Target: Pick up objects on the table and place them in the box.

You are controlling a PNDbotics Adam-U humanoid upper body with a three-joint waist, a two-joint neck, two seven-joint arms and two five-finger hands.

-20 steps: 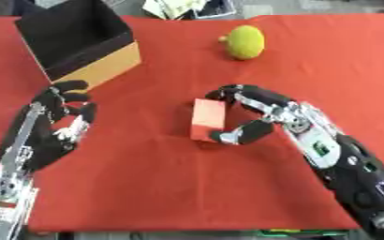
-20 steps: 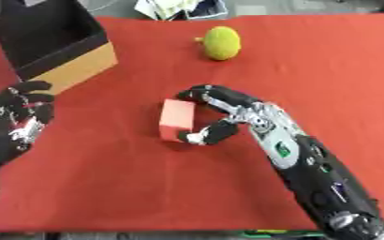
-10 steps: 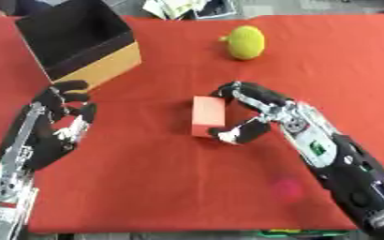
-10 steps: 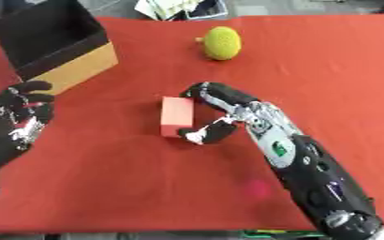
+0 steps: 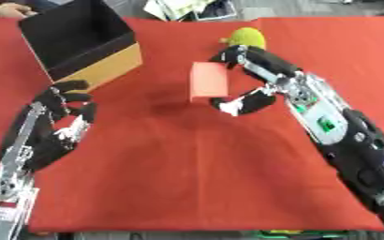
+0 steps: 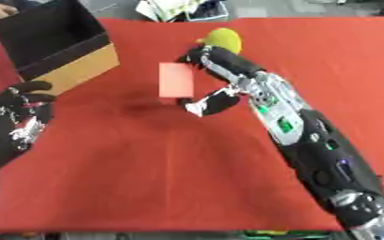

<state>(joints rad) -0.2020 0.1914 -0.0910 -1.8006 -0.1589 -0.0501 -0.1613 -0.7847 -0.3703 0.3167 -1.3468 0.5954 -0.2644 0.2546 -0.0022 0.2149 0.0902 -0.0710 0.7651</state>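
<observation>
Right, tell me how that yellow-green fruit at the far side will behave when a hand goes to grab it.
The yellow-green fruit looks rounded, so it may well roll on the red table if nudged rather than enclosed. Its skin looks bumpy, so perhaps not slippery between fingers. It seems to keep its shape, so probably firm, not floppy.

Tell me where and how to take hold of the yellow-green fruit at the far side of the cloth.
Grip the yellow-green fruit across its rounded middle, coming down from above with fingers on either side. It is small, roundish and has no handle, and nothing covers its top. The right hand, now curled on the orange block, sits just in front of it.
</observation>
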